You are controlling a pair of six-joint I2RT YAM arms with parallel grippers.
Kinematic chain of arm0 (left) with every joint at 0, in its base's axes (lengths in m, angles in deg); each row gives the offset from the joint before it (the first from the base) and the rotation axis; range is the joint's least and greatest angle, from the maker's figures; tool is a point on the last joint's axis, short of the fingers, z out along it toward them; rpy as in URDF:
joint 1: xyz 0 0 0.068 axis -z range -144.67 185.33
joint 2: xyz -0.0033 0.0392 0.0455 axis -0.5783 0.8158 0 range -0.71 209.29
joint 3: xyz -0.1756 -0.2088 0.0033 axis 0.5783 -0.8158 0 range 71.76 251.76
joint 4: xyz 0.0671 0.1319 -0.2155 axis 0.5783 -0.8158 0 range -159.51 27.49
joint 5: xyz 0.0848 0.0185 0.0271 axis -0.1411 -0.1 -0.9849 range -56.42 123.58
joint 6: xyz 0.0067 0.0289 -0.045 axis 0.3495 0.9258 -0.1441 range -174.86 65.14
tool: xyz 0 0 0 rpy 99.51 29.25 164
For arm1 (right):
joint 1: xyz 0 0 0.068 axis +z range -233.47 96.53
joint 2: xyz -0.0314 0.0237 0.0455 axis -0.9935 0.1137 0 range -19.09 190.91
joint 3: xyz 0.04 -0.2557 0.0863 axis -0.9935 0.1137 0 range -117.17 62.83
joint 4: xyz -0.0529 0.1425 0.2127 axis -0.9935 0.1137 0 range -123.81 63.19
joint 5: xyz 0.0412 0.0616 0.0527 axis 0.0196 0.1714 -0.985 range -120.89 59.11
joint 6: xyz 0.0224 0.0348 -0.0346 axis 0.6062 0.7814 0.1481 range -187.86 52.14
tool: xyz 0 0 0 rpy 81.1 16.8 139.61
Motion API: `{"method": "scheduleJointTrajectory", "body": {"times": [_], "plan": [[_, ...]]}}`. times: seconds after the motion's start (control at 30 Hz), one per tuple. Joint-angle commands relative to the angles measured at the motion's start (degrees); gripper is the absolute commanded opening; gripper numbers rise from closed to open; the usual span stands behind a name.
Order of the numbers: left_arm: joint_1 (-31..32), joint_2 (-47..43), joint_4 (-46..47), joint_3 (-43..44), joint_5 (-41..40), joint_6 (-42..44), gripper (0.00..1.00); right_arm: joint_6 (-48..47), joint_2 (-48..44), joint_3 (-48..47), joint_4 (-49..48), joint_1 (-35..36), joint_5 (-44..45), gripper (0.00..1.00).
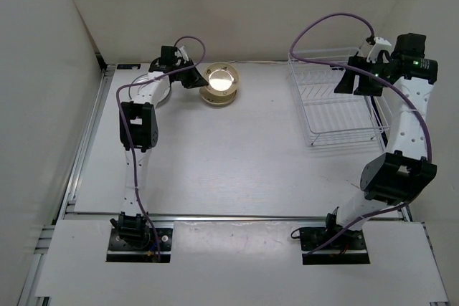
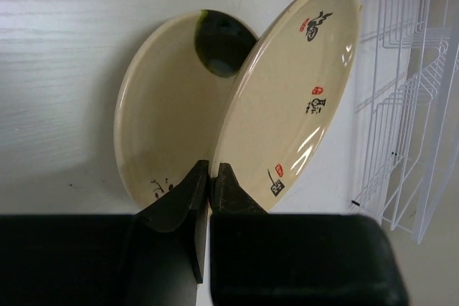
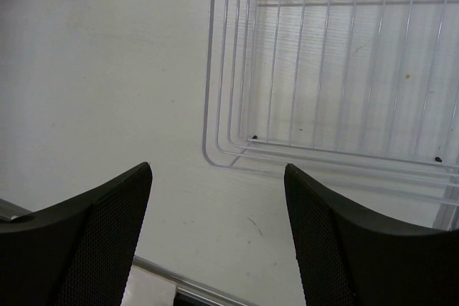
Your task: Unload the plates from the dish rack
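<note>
A white wire dish rack [image 1: 344, 136] stood at the far right of the white table [image 1: 237, 155]. Well to its left, at the far middle, a flat tan-yellow round plate [image 2: 158, 120] lay on the table. A tilted tan-yellow round plate [image 2: 301, 84] leaned over its rack-side edge, its rim pinched in the left gripper [image 2: 213, 177]. The right gripper [image 3: 216, 170] hung above the rack's right side, its jaws apart.
</note>
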Motion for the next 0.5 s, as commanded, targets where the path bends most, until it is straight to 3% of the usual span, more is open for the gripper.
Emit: {"method": "scheduleJointTrajectory", "body": {"times": [0.0,0.47], "plan": [[0.3,-1.7,2.3,0.1,3.0,-2.8,0.1,-1.3,-2.0,1.1,0.5,0.0,-2.1,0.78],[0.3,-2.3,2.8,-4.3,0.8,-5.5,0.1,-1.3,-3.0,5.9,-0.6,0.0,-3.8,0.78]]}}
